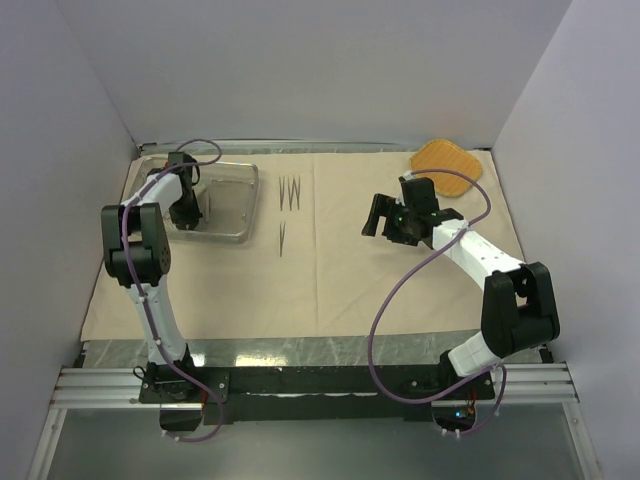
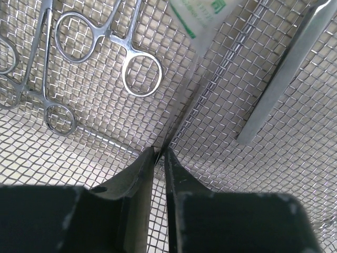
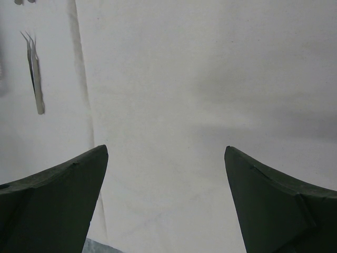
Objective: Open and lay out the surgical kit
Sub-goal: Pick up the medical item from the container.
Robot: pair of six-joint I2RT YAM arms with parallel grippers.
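Observation:
The beige wrapping cloth [image 1: 350,290] lies spread flat over the table. The steel wire-mesh tray [image 1: 225,236] stands on it at the back left. My left gripper [image 1: 186,212] is down inside the tray. In the left wrist view it [image 2: 159,152] is shut on the thin clear edge of a green-white packet [image 2: 202,16]. Three ring-handled forceps [image 2: 129,45] [image 2: 46,52] and a flat steel tool [image 2: 284,79] lie on the mesh [image 2: 105,132]. Thin tweezers [image 1: 290,192] [image 1: 283,237] lie on the cloth right of the tray. My right gripper [image 1: 374,216] hangs open and empty over the bare cloth [image 3: 184,79].
The orange woven pad [image 1: 447,165] lies at the back right corner of the cloth, behind my right arm. One pair of tweezers [image 3: 36,74] shows at the left of the right wrist view. Grey walls close in the left, right and back sides.

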